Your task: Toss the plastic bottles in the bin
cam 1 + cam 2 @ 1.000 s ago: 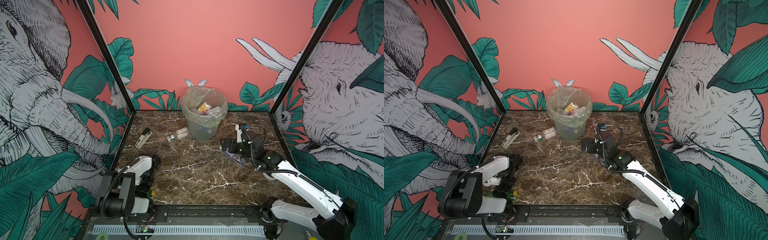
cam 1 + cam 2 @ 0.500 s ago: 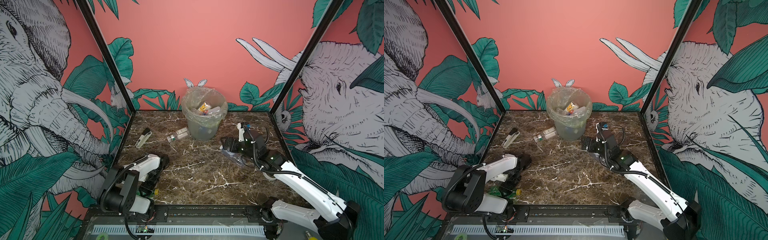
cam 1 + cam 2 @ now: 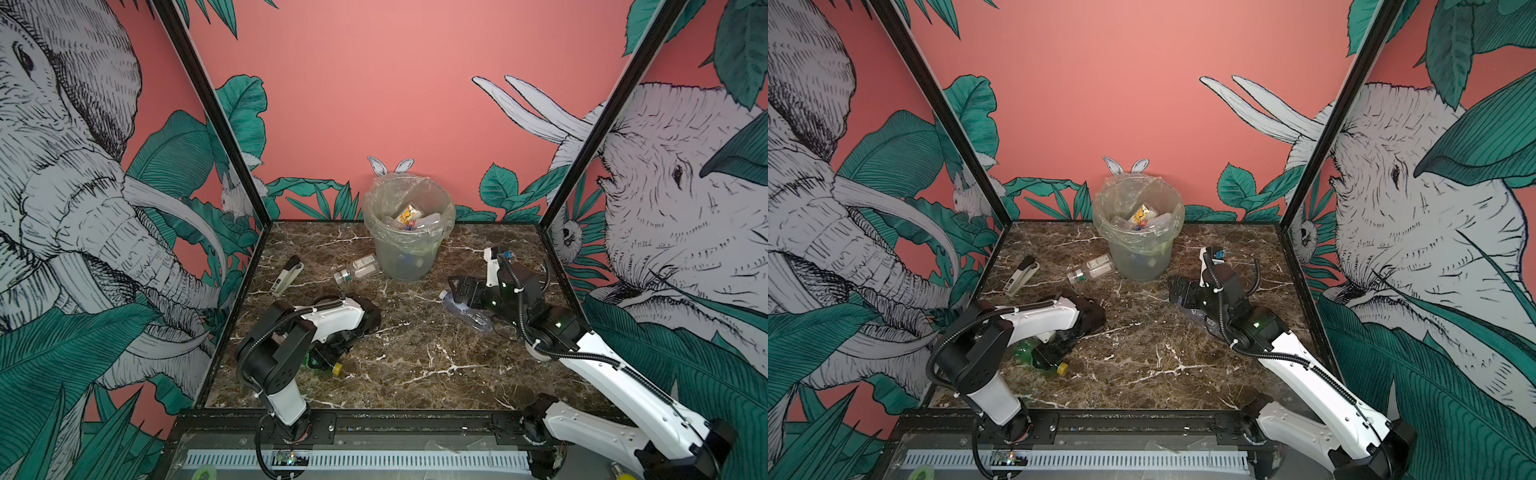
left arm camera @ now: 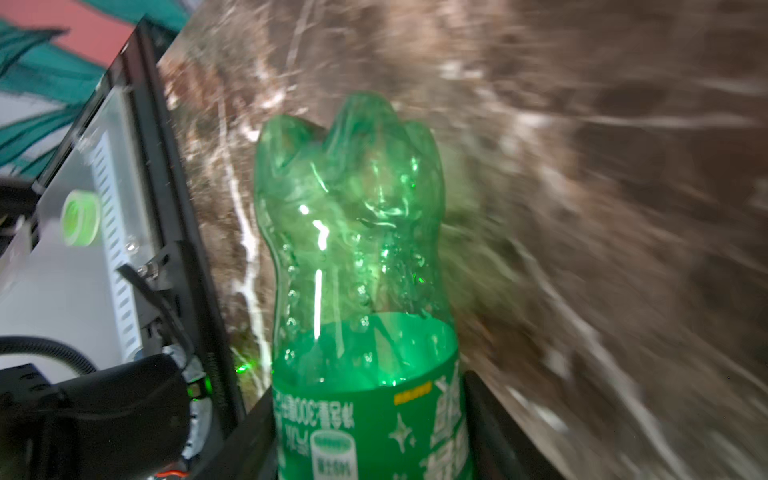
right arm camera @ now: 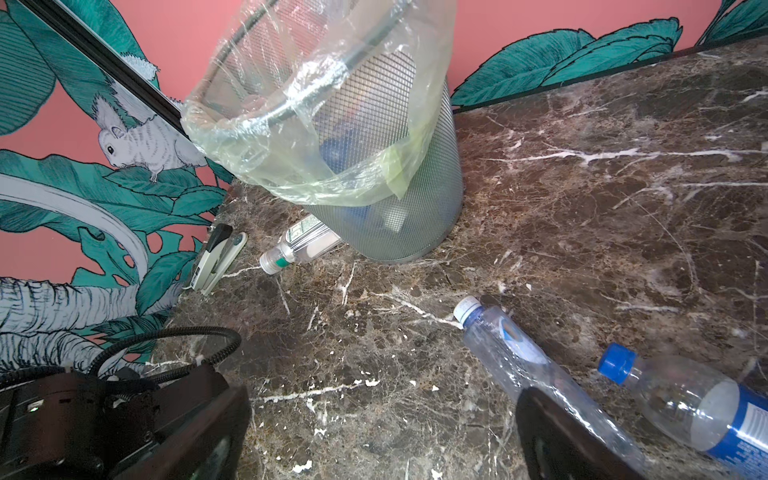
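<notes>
My left gripper (image 4: 370, 436) is shut on a green bottle (image 4: 353, 249) with a green label. In both top views this bottle (image 3: 309, 362) (image 3: 1023, 347) lies low at the front left under the left arm, its yellow cap (image 3: 337, 368) sticking out. My right gripper (image 5: 382, 436) hangs open over bare marble, one finger over a clear bottle (image 5: 511, 353) (image 3: 465, 311). A blue-capped bottle (image 5: 685, 399) lies beside it. Another small clear bottle (image 3: 357, 268) (image 5: 299, 245) lies against the bin (image 3: 409, 253) (image 3: 1138, 257) (image 5: 424, 199), which holds several bottles.
A white-and-black stapler (image 3: 286, 274) (image 3: 1021, 274) (image 5: 216, 257) lies near the left wall. The bin stands at the back centre against the pink wall. A black frame rail (image 3: 374, 415) edges the marble table at the front.
The left gripper has closed on the green bottle and the left arm has swung rightward, away from the left wall. The right arm has shifted only slightly.
</notes>
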Available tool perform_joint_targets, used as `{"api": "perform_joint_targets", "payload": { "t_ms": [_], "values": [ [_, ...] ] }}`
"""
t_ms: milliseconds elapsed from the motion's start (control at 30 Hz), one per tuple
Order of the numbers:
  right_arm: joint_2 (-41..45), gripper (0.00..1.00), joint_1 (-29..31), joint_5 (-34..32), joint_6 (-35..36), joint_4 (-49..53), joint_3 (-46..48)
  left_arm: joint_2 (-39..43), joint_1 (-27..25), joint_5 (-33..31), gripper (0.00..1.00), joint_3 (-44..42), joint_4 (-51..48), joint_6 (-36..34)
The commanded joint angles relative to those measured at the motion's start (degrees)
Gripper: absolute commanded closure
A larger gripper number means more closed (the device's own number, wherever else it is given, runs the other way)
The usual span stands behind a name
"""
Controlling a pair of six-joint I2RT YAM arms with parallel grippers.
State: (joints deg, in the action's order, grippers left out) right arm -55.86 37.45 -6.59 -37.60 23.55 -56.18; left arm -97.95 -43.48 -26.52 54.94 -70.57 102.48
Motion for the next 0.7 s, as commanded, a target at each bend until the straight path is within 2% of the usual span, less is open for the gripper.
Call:
{"api": "perform_joint_targets", "payload": {
  "t_ms": [0, 267, 367, 500, 667],
  "values": [
    [1.43, 0.01, -0.10, -1.25, -0.66, 1.04, 1.07, -1.27, -3.89, -5.72, 0.53, 4.25, -3.86, -1.55],
    [4.92, 0.01, -0.10, -2.92, -1.24, 4.80, 4.03, 0.87, -7.35, -12.01, 0.55, 6.80, -1.72, -10.64],
    [6.38, 0.01, -0.11, -3.56, -1.80, 6.38, 5.27, 4.26, -7.75, -14.09, 0.57, 5.57, 2.72, -17.87],
    [7.60, 0.01, -0.10, -4.05, -2.51, 8.07, 6.71, 11.06, -7.84, -13.83, 0.65, 0.94, 13.46, -31.03],
    [8.54, 0.01, -0.10, -4.55, -3.24, 8.97, 8.64, 19.84, -7.85, -13.14, 0.70, -3.69, 20.94, -41.49]
  ]
}}
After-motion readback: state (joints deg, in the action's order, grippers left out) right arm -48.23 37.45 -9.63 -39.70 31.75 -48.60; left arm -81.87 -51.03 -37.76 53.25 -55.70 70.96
